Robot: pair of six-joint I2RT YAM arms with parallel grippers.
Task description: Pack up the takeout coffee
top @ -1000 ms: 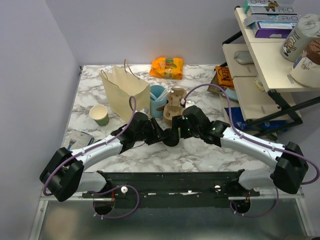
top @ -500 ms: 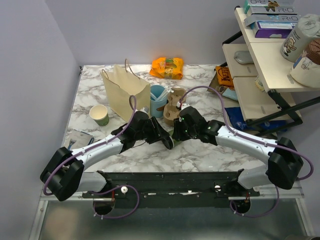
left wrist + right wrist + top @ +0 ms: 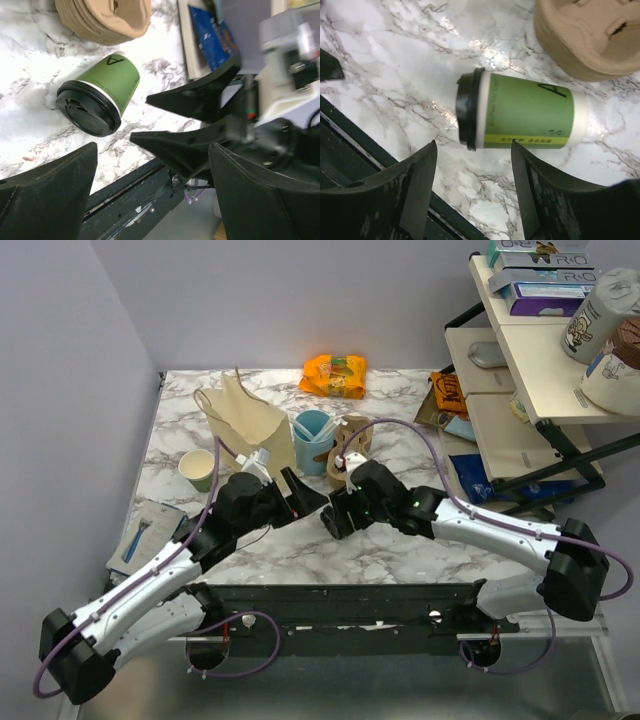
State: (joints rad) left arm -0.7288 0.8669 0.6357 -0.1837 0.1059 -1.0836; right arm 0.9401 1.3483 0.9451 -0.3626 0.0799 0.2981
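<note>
The takeout coffee [image 3: 520, 112], green with a black lid, lies on its side on the marble table; it also shows in the left wrist view [image 3: 97, 95]. My right gripper [image 3: 472, 150] is open just above it, fingers not touching it, and hides its green body, but not its lid, in the top view [image 3: 335, 515]. My left gripper [image 3: 155, 200] is open and empty, a little to the left of the cup and facing its lid; it shows in the top view [image 3: 300, 492]. The tan paper bag [image 3: 245, 420] stands behind the left gripper.
A stack of brown cup carriers [image 3: 350, 445] sits just behind the coffee. A light-blue cup [image 3: 315, 435], a lidless green cup [image 3: 199, 469], an orange snack bag [image 3: 335, 375] and a grey packet [image 3: 150, 530] are on the table. A shelf [image 3: 540, 370] stands at the right.
My left arm has drawn back to the left, away from the coffee. My right gripper has shifted left over the cup. The paper bag's top has tilted.
</note>
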